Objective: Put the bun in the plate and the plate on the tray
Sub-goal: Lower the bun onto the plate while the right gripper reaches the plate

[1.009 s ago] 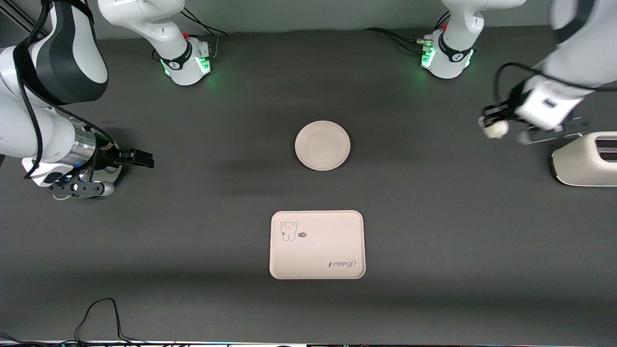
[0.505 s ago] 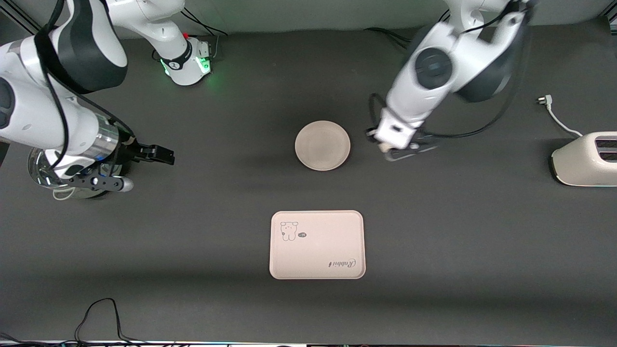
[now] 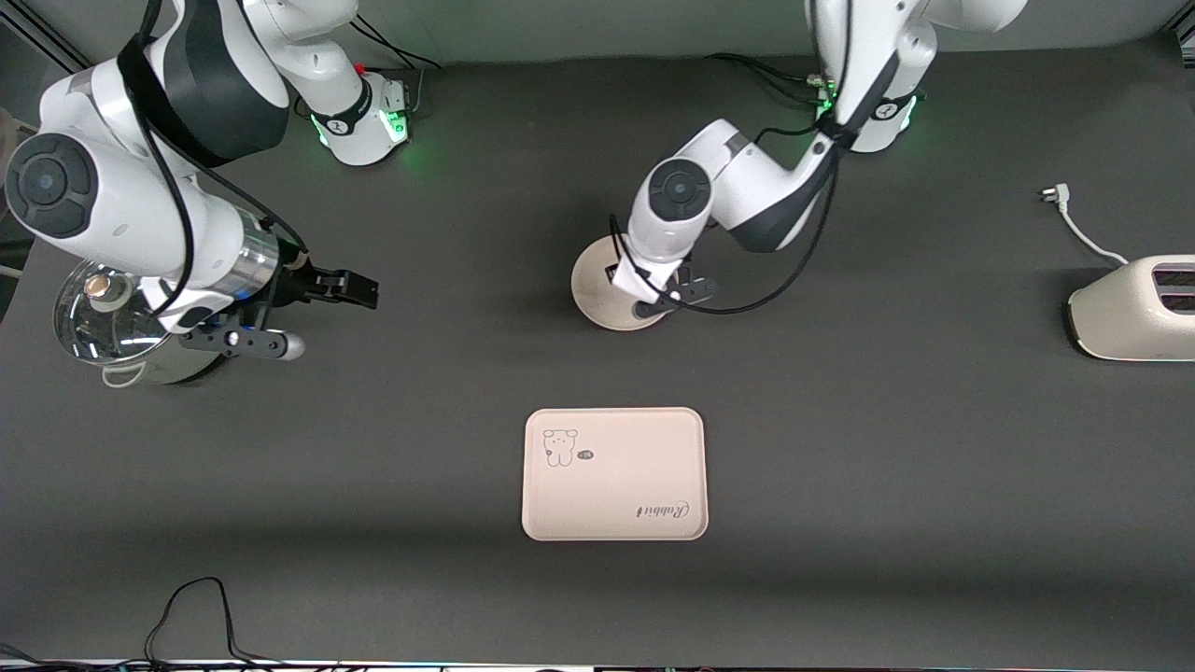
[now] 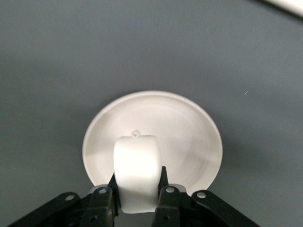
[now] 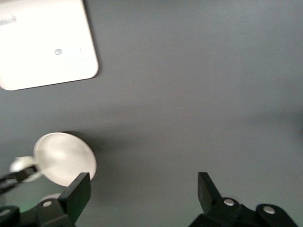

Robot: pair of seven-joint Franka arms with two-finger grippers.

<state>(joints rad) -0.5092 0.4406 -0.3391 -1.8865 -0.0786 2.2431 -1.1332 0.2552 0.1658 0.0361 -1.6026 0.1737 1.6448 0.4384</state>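
Observation:
The round cream plate (image 3: 593, 285) lies at the table's middle, and the tray (image 3: 613, 473) with the "Rabbit" print lies nearer to the front camera. My left gripper (image 3: 639, 295) is over the plate, shut on the small white bun (image 4: 136, 168), which hangs well above the plate (image 4: 189, 137). The hand hides the bun in the front view. My right gripper (image 3: 359, 289) is open and empty, up in the air toward the right arm's end. The right wrist view shows its spread fingers (image 5: 78, 194), the plate (image 5: 64, 158) and the tray (image 5: 42, 42).
A white toaster (image 3: 1134, 308) with a loose plug cord (image 3: 1074, 219) stands at the left arm's end. A cream pot with a glass lid (image 3: 107, 317) stands at the right arm's end, under the right arm. A black cable (image 3: 196, 607) lies at the near edge.
My left arm has swung from beside the toaster to over the plate, carrying the bun. My right arm has moved a little toward the table's middle, still open.

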